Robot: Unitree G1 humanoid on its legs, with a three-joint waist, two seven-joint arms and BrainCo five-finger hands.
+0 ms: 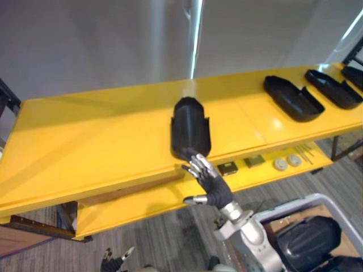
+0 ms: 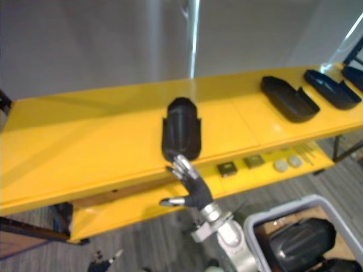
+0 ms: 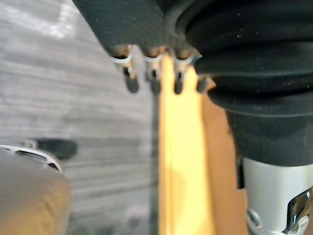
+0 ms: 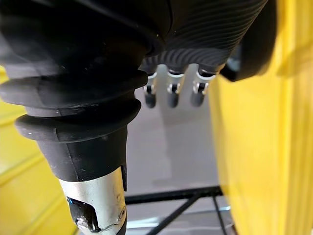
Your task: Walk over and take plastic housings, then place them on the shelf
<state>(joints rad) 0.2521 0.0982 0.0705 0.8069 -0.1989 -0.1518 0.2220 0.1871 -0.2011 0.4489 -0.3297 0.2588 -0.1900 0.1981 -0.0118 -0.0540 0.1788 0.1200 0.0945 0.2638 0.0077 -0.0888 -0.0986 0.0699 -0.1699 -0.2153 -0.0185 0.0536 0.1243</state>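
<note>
Black housing (image 1: pixel 190 127) sits on the top board of the yellow shelf (image 1: pixel 85 136), its near end right at the front edge. The right hand (image 1: pixel 211 184) is just below that end, fingers straight and spread, gripping nothing, tips about touching it. I'd nudge it a bit deeper with flat fingers, in line with the three housings (image 1: pixel 292 97) further right, then pull straight back so nothing snags. The left hand (image 3: pixel 152 73) hangs low, relaxed and empty. More housings wait in the bin (image 1: pixel 317 201).

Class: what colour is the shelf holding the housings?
The shelf is bright yellow; the left eye view shows it best.
</note>
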